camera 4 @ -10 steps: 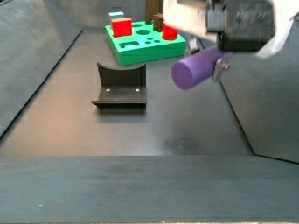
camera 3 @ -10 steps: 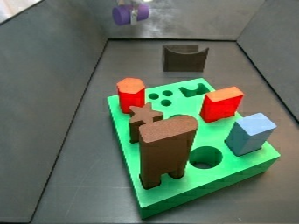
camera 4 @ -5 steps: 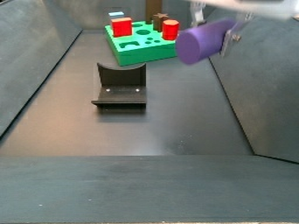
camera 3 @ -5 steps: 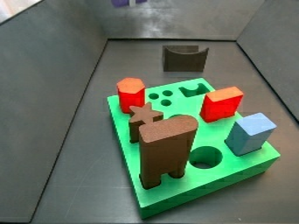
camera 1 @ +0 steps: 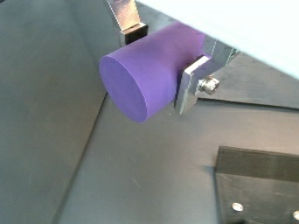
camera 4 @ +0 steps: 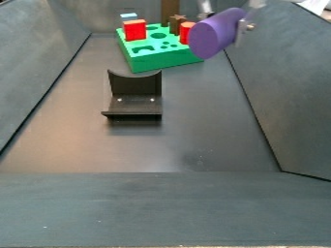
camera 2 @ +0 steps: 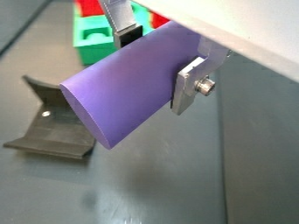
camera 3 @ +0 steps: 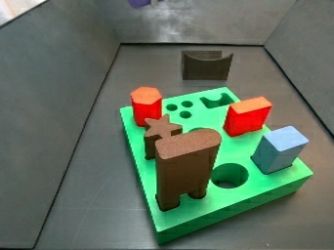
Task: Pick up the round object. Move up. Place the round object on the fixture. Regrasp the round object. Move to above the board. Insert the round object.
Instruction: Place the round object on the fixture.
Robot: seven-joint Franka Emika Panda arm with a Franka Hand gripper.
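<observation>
High above the dark floor, my gripper (camera 1: 163, 61) hangs near the top edge of both side views, almost wholly cut off in one of them; only a scrap of it shows beside the load in a side view (camera 4: 249, 6). My jaws are clamped on the smooth purple round cylinder (camera 2: 128, 87), one flat silver finger plate (camera 2: 197, 80) pressed to one flank, the opposite plate to the other flank.

Below and well apart from my jaws lies the green moulded board (camera 3: 261, 191), carrying a tall brown arched block (camera 3: 183, 168), a red hexagonal block (camera 3: 146, 101), a red square block (camera 3: 248, 114) and a pale blue cube (camera 3: 280, 147). Its round hole (camera 3: 229, 176) stands open. In a wrist view only a corner of the board (camera 2: 91, 33) shows past the cylinder.

The dark L-shaped fixture (camera 4: 132, 95) sits on the floor between me and the board, partly cropped in one wrist view and partly hidden behind the cylinder in the other.

The cylinder's flat end face (camera 1: 131, 84) is plain and matte; in a side view (camera 3: 141, 3) only a sliver of purple remains in frame.
</observation>
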